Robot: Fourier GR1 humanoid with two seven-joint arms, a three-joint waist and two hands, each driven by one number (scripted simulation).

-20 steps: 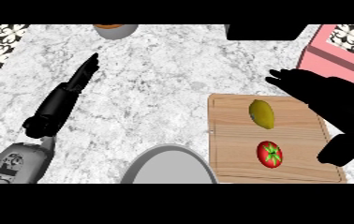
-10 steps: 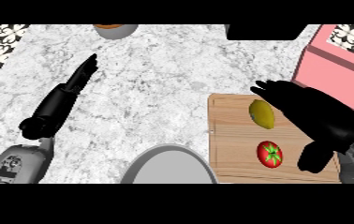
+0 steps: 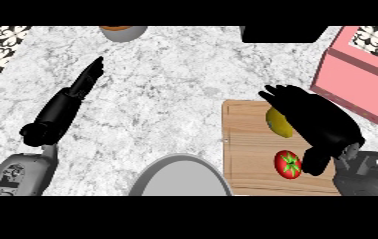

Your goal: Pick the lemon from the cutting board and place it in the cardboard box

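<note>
The yellow lemon (image 3: pixel 277 123) lies at the far end of the wooden cutting board (image 3: pixel 249 155) in the head view. My right hand (image 3: pixel 319 122) hovers over it, open, with its fingers (image 3: pixel 279 94) spread past the lemon's far side and hiding its right half. The thumb (image 3: pixel 314 162) hangs down beside a red tomato (image 3: pixel 288 163) on the same board. A pink box (image 3: pixel 345 73) stands at the right edge, beyond the board. My left hand (image 3: pixel 65 107) rests open on the counter at the left, fingers straight and pointing away.
A grey round plate (image 3: pixel 181 175) sits at the lower middle, just left of the board. A bowl (image 3: pixel 123 31) stands at the far edge, and a black object (image 3: pixel 284 33) at the far right. Bare marble lies between the hands.
My right hand has moved left and forward from the board's right edge until it covers the lemon's right side. The left hand has barely shifted.
</note>
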